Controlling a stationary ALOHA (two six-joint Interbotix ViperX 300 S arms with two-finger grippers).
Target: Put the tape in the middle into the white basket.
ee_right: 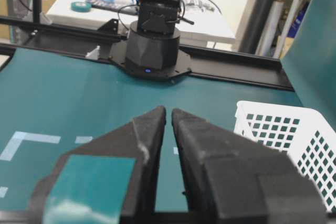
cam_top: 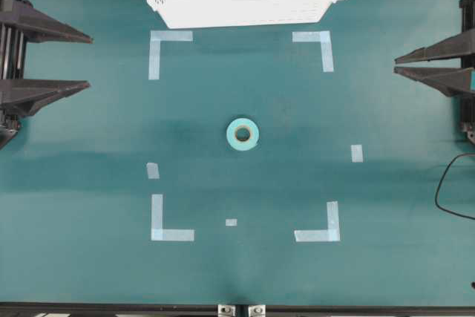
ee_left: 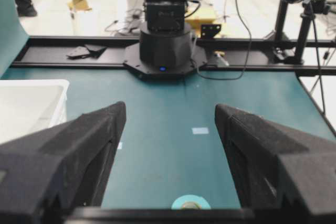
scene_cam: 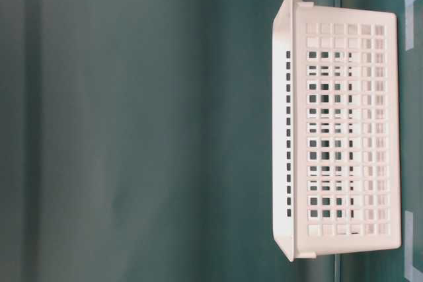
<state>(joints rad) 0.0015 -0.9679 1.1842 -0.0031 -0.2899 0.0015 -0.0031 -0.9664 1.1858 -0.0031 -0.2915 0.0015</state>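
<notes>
Worktop (cam_top: pixel 89 272): a dark teal surface filled the overhead view; pale-blue tape strips (cam_top: pixel 171 234) marked the four corners of a square on it, with a few short loose strips nearby.
White basket (cam_top: pixel 245 5): stood on the worktop at the far edge, centred between the arms and just beyond the two far corner marks; its lattice sides and rim showed in the table-level view (scene_cam: pixel 344 143). A corner of it appeared in each wrist view.
Left hand (cam_top: pixel 87 61): at the left edge of the overhead view, well apart from the tape, its two black fingers (ee_left: pixel 68 161) spread wide with bare worktop between them; nothing held.
Right hand (cam_top: pixel 397 64): at the right edge, well apart from the tape, its fingers (ee_right: pixel 210 166) nearly together with only a narrow slit between their tips; nothing held.
Tape (cam_top: pixel 243 134): a light teal ring with a tan core lay flat on the worktop in the middle of the marked square, near side of the basket and clear of both hands; its top edge just showed at the bottom of the left wrist view (ee_left: pixel 190 202).
</notes>
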